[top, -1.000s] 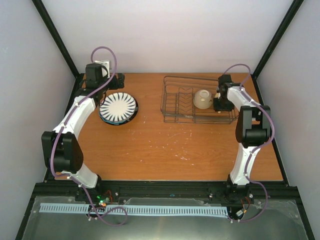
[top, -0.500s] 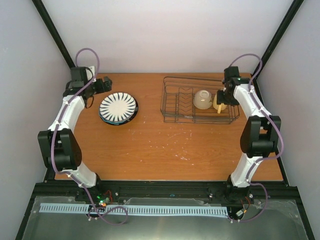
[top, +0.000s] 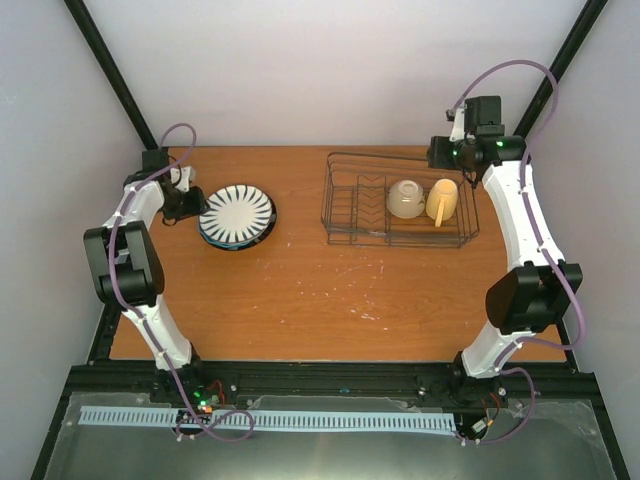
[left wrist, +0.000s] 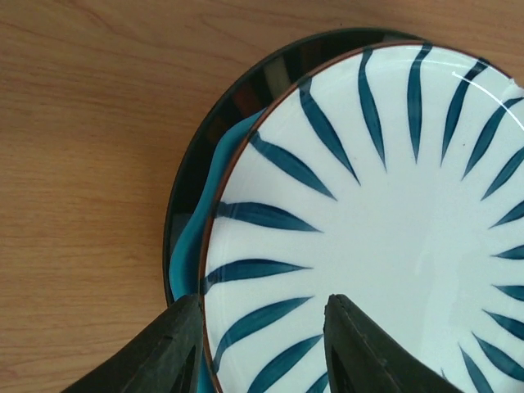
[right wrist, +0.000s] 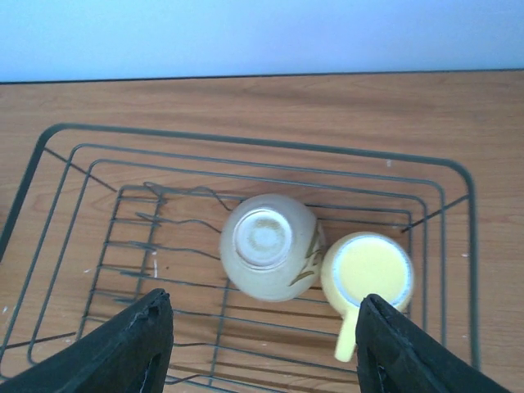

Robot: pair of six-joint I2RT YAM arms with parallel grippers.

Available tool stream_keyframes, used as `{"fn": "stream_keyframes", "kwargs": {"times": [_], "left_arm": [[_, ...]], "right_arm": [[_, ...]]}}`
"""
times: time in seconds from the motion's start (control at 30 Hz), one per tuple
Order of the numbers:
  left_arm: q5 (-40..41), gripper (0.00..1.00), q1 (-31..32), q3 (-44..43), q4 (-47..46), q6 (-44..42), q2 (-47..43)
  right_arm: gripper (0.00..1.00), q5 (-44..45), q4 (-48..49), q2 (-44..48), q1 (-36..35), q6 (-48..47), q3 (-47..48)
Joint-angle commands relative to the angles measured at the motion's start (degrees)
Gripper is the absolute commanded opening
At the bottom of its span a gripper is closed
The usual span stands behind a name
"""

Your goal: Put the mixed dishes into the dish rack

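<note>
1. Swung clear since a sec ago: right arm, now up & off the dish rack [top: 326, 200] at the far right corner. Left arm has come in from the far left corner to the plate stack
2. Right gripper [right wrist: 264, 296] hangs above the rack, fingers wide apart, nothing btwn them
3. Pale yellow mug [right wrist: 367, 270], a sec ago hidden behind that gripper, now lies free in the rack's right half. Its closed base faces the right wrist cam & its handle points toward the arms' side
4. Small white bowl [right wrist: 266, 246] sits upside down in the rack, foot ring up, just beside the mug on its left in the top view
5. Left gripper [left wrist: 264, 299] is at the left rim of the striped plate [left wrist: 393, 213]. Jaws are apart & straddle the rim, one finger outside over the teal plate [left wrist: 192, 246], the other over the white face. Nothing is clamped. Whether either finger touches can't be told
6. Stack stands on the table [top: 330, 290] at far left, well apart from the rack: striped plate on top, teal plate under it, dark plate [left wrist: 213, 106] at the bottom, its glossy rim showing past the other two
</note>
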State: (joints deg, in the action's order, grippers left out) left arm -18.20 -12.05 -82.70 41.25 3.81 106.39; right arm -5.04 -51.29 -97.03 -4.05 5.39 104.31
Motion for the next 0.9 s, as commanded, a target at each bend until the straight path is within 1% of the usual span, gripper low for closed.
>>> {"fn": "stream_keyframes", "kwargs": {"times": [0.0, 0.1, 0.43, 0.7, 0.87], "left_arm": [[0.01, 0.41, 0.01, -5.27, 5.18, -3.51, 1.14], [0.03, 0.39, -0.01, -6.18, 6.8, -4.02, 2.64], [1.92, 0.39, -0.01, -4.01, 6.7, -5.44, 3.55], [0.62, 0.38, -0.01, -2.23, 5.88, -5.91, 4.71], [-0.89, 0.35, 0.0, -1.49, 5.09, -5.88, 5.52]], "right_arm": [[0.61, -4.08, -0.74, -0.97, -0.6, -0.29, -0.28], [0.61, -4.39, -0.83, -0.92, -0.61, -0.56, -0.22], [0.61, -4.13, -1.44, -0.14, -0.6, -0.93, -0.1], [0.6, -3.9, -2.04, 0.25, -0.6, -1.08, 0.66], [0.6, -3.75, -2.39, 0.2, -0.6, -1.1, 0.94]]}}
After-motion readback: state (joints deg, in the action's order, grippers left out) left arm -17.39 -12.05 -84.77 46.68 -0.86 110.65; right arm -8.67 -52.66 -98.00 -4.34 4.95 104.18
